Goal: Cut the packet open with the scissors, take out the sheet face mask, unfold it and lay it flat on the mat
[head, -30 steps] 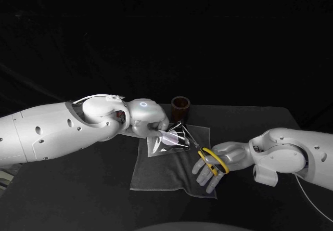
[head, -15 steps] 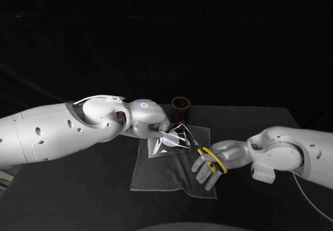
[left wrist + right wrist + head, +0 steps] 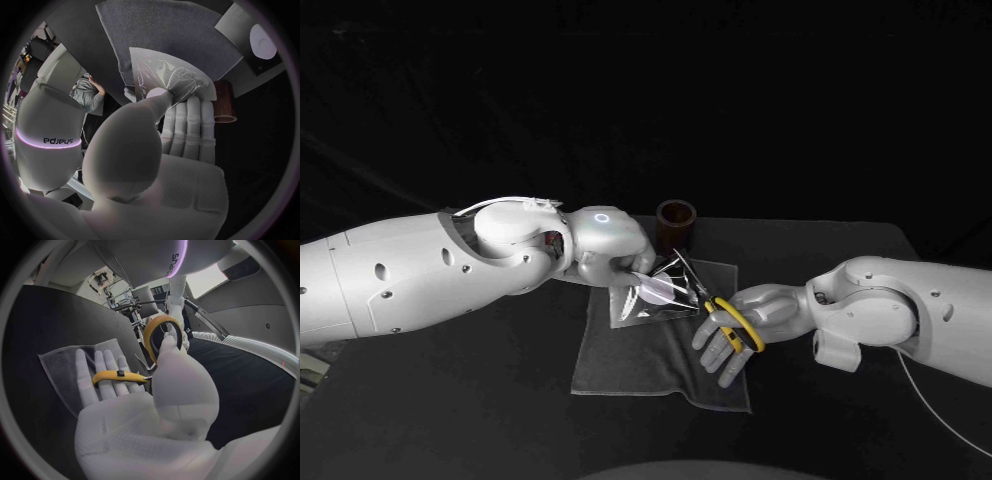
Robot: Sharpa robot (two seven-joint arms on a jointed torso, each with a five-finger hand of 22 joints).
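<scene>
The grey mat (image 3: 632, 365) lies at lower centre of the head view, on the black table (image 3: 862, 245); over its right edge the right hand (image 3: 733, 335) holds the scissors (image 3: 737, 322), thumb through 1 yellow loop and the long fingers, stretched nearly straight, through the other, as the right wrist view shows plainly; the blades run up and left toward the packet (image 3: 658, 292), which is lifted just above the mat's upper part, near the middle of the frame; the left hand (image 3: 620, 262) pinches the packet's upper left side between thumb and flat, pressed-together fingers. The step in hand looks to be the 1st, cutting the packet open; the blades reach the packet's right edge, but I cannot tell whether they have bitten into it; the sheet face mask is presumably sealed inside. The next move calls for closing the loops firmly while the left hand keeps the film taut, cutting close to the edge so the folded sheet is spared. Beyond the packet, at upper centre, a brown tube (image 3: 676, 226) stands upright just behind the mat, close enough that the blade tips could knock it.
</scene>
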